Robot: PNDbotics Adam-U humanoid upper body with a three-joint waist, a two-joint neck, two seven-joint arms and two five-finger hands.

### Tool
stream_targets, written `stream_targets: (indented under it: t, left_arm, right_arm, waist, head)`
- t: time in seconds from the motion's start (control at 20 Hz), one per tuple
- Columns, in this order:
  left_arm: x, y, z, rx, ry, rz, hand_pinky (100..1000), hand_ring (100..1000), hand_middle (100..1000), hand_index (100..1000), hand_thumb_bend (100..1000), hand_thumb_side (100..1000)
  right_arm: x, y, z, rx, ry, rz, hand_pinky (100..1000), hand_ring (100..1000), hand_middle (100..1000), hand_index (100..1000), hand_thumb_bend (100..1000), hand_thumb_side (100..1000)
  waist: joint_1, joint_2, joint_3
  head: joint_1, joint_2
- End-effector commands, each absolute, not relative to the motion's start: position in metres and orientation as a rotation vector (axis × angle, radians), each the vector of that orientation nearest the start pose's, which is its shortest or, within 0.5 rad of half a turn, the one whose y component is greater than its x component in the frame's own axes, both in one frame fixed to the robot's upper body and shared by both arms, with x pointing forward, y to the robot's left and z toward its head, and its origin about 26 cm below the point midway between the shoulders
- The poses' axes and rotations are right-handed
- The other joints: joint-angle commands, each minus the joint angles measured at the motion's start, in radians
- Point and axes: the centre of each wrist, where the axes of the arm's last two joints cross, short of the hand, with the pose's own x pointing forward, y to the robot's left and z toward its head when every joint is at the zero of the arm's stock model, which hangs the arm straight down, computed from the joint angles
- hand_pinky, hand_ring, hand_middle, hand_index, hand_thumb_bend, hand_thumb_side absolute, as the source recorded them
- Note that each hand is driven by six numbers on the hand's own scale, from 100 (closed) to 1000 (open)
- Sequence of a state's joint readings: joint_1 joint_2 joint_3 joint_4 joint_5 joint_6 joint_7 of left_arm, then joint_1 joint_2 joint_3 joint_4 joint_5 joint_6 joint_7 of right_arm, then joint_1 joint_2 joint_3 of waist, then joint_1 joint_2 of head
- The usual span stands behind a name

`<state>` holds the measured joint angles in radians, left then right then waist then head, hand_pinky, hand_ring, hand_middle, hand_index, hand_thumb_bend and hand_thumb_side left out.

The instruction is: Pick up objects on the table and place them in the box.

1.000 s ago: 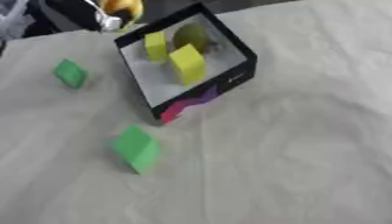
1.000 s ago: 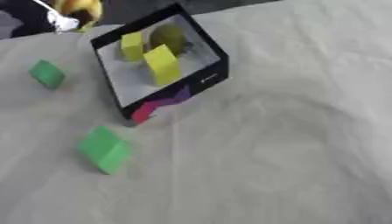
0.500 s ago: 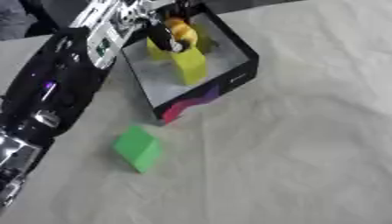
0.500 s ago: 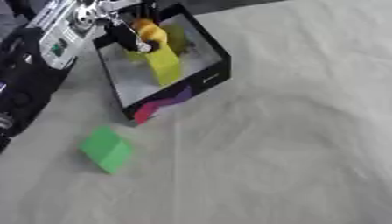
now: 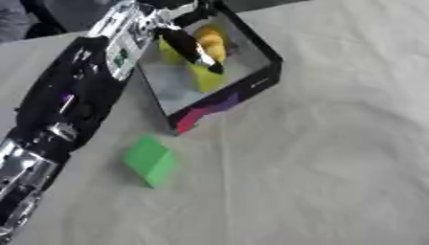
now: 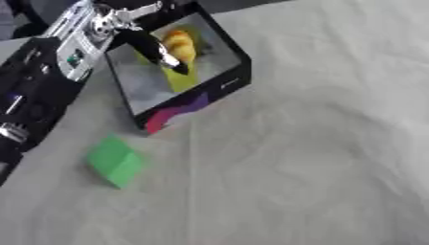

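Left hand (image 5: 180,28) is over the open top of the box (image 5: 255,88), arm coming in diagonally from the lower left. Fingers (image 5: 194,48) look straight and extended, reaching nearly sideways across the box, spread apart rather than curled. A yellow-orange rounded object (image 5: 211,43) sits just beside the fingertips, inside the box; can't tell whether the fingers touch it, no visible wrap around it.

Right hand shows in neither view.

Box: black walls, light inner floor, a magenta/red and purple patch on the near outer wall. It sits askew toward the upper left of the bench (image 5: 335,167). Inside, besides the orange item: a yellow-green block (image 5: 208,79) standing near the middle, and another yellow-green piece (image 5: 170,53) behind the fingers toward the far wall, partly hidden by the hand.

Outside the box: one green block (image 5: 151,160) lying on the bench, near the box's front-left corner but apart from it, close beside the left forearm (image 5: 71,100). Not touching the arm as far as I can see.

Bench is covered with a pale, lightly wrinkled cloth.
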<state>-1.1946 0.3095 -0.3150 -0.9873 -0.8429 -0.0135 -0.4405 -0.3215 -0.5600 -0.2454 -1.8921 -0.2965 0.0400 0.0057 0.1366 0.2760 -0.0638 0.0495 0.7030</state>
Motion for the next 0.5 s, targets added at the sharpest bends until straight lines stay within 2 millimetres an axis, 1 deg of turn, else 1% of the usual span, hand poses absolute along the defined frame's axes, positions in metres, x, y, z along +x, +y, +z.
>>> stream_targets:
  t: [0.05, 0.1, 0.15, 0.25, 0.4, 0.5]
  left_arm:
    - [0.471, 0.153, 0.309, 0.888, -1.670, -1.538, 797, 757, 767, 866, 722, 551]
    - [0.466, 0.156, 0.318, 0.884, -1.707, -1.527, 794, 754, 764, 862, 706, 541]
    - [0.461, 0.158, 0.327, 0.879, -1.737, -1.523, 789, 750, 758, 852, 671, 522]
    - [0.446, 0.169, 0.348, 0.868, -1.780, -1.543, 793, 754, 762, 835, 640, 504]
    - [0.424, 0.194, 0.375, 0.858, -1.804, -1.562, 795, 755, 761, 830, 620, 504]
    - [0.409, 0.211, 0.386, 0.836, -1.819, -1.568, 793, 751, 756, 826, 607, 519]
  right_arm:
    - [0.300, -0.362, 0.250, -0.268, -2.247, 0.229, 802, 708, 683, 833, 100, 637]
    - [0.300, -0.363, 0.250, -0.272, -2.247, 0.228, 802, 708, 683, 833, 100, 637]
    - [0.299, -0.363, 0.251, -0.276, -2.246, 0.228, 802, 708, 683, 833, 100, 637]
    - [0.298, -0.365, 0.251, -0.289, -2.246, 0.227, 802, 708, 683, 833, 100, 636]
    - [0.297, -0.367, 0.252, -0.311, -2.244, 0.221, 807, 709, 682, 833, 100, 638]
    - [0.296, -0.369, 0.251, -0.326, -2.239, 0.219, 806, 708, 682, 833, 100, 640]
  waist:
    - [-0.016, -0.031, 0.005]
    - [-0.014, -0.031, 0.008]
    - [-0.012, -0.031, 0.011]
    - [-0.007, -0.032, 0.019]
    - [-0.002, -0.032, 0.027]
    - [0.002, -0.031, 0.033]
  head:
    - [-0.006, 0.009]
    - [-0.008, 0.011]
    - [-0.009, 0.012]
    - [-0.016, 0.013]
    - [-0.027, 0.011]
    - [-0.034, 0.010]
